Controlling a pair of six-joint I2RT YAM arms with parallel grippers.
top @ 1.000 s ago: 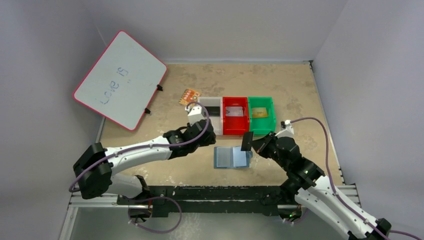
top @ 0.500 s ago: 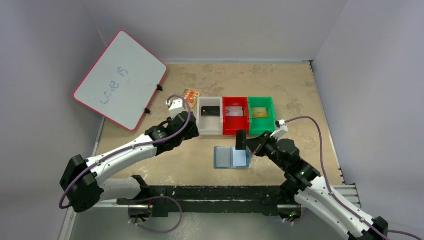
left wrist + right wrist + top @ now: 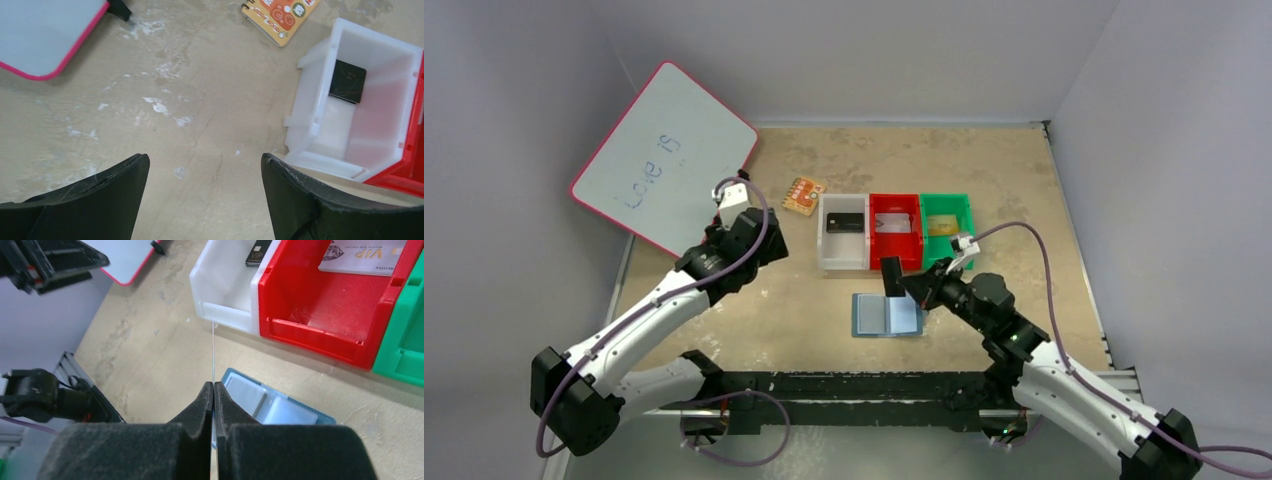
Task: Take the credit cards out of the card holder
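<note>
Sandy, scuffed table within plain grey walls. Notes at far left a pink-rimmed whiteboard, propped at a slant. Finds the left gripper near its lower corner, spread wide over bare surface, gripping nothing, well apart from the task's things. Records next an orange notebook, then a white bin with a black card flat inside, a red bin with a silver-grey card, a green bin with a gold-yellow card. Locates the card holder lying open and flat just in front of the white and red bins. Finds the right gripper directly above it, pressed together on a dark held card, long axis running out from the fingertips toward the white bin's near wall. Judges the right arm far nearer, with the bins just beyond the held card, away from the bases. Cannot confirm further cards in the pockets.
</note>
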